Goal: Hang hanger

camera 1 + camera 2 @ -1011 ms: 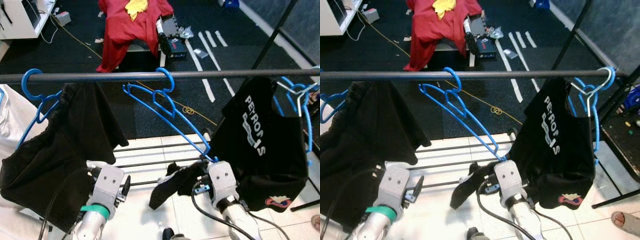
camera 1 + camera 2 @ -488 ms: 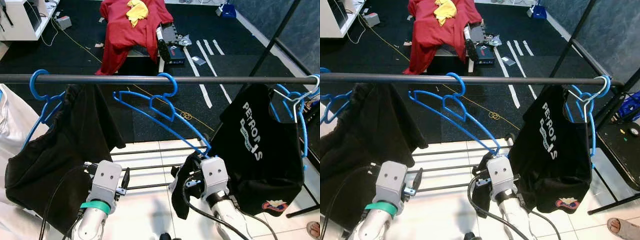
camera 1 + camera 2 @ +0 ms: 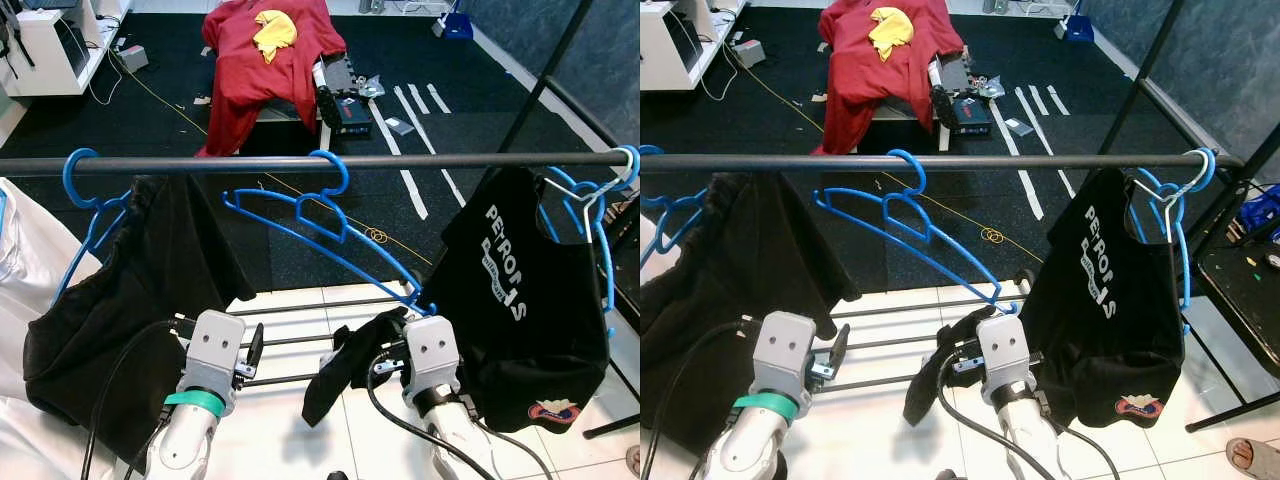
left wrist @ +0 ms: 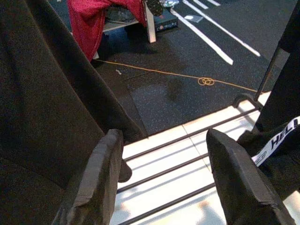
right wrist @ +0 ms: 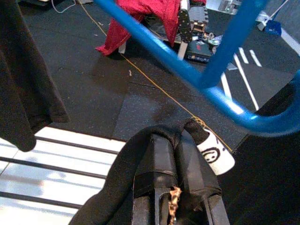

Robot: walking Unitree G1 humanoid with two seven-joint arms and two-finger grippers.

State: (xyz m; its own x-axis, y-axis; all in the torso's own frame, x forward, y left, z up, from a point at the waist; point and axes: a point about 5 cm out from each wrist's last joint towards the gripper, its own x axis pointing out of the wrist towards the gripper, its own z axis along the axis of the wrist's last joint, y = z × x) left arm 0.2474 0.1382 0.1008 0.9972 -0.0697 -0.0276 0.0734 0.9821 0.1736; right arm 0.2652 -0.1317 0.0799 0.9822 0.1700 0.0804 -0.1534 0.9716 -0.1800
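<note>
**Blue hanger on rail, garment end in right gripper**

- Blue hanger (image 3: 320, 215): hook over the dark rail (image 3: 250, 161), body tilted, its lower end dropping toward the right gripper. Bare along its arms.
- Right gripper (image 5: 174, 154): fingers pressed together, clenched on a black garment (image 3: 345, 365) that droops beneath the hanger's low end.
- Left gripper (image 4: 161, 180): fingers spread wide, holding nothing, below the rail beside the black cloth on the left hanger (image 3: 85, 210).
- Neighbours: printed black shirt (image 3: 525, 300) on its own hanger at the rail's far right; red clothing (image 3: 265, 40) on a seat beyond.
- Risks, as judged: the garment hangs from one pinch point and may slip free or snag the printed shirt close beside it. A downward pull on the tilted hanger could swing or unhook it from the rail.
</note>
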